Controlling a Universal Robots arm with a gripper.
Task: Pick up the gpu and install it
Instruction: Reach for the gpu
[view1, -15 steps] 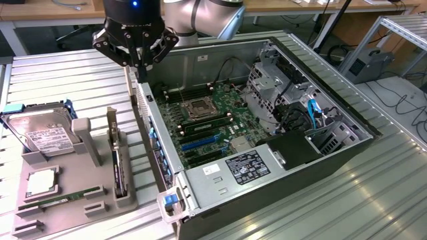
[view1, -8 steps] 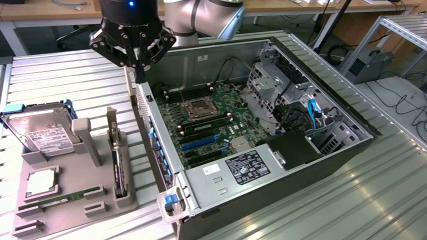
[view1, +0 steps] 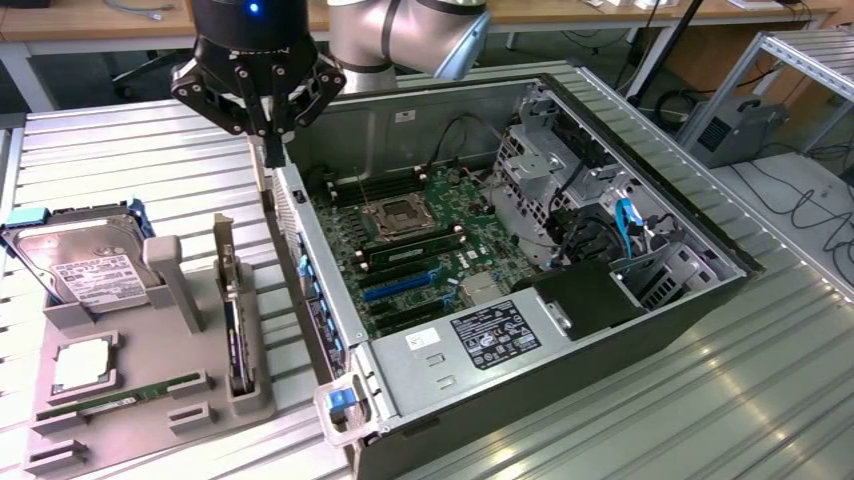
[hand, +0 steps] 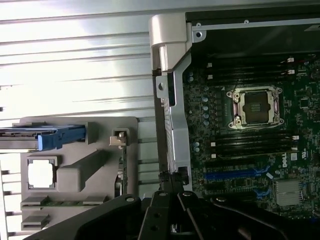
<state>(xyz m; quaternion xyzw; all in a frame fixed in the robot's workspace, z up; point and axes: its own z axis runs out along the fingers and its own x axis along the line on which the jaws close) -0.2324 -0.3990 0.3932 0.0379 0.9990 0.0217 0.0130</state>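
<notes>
The gpu (view1: 235, 325) stands on edge in the holder (view1: 127, 432); likely thin, stiff, light, fragile; grip its top edge; the tool (view1: 274, 155), fingers together and empty, hovers near the case (view1: 641, 130).

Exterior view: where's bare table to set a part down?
Free: table on the exterior view's right of the PC case; also the patch between parts tray and the table's far edge. Crowded: the tray, and the tray-to-case gap.

Ribbed table (view1: 694, 400) is bright, reflective metal; parts holder (view1: 127, 430) is matt grey plastic. Computer case (view1: 400, 125) is dull sheet metal; gripper (view1: 274, 155) is matt black.
</notes>
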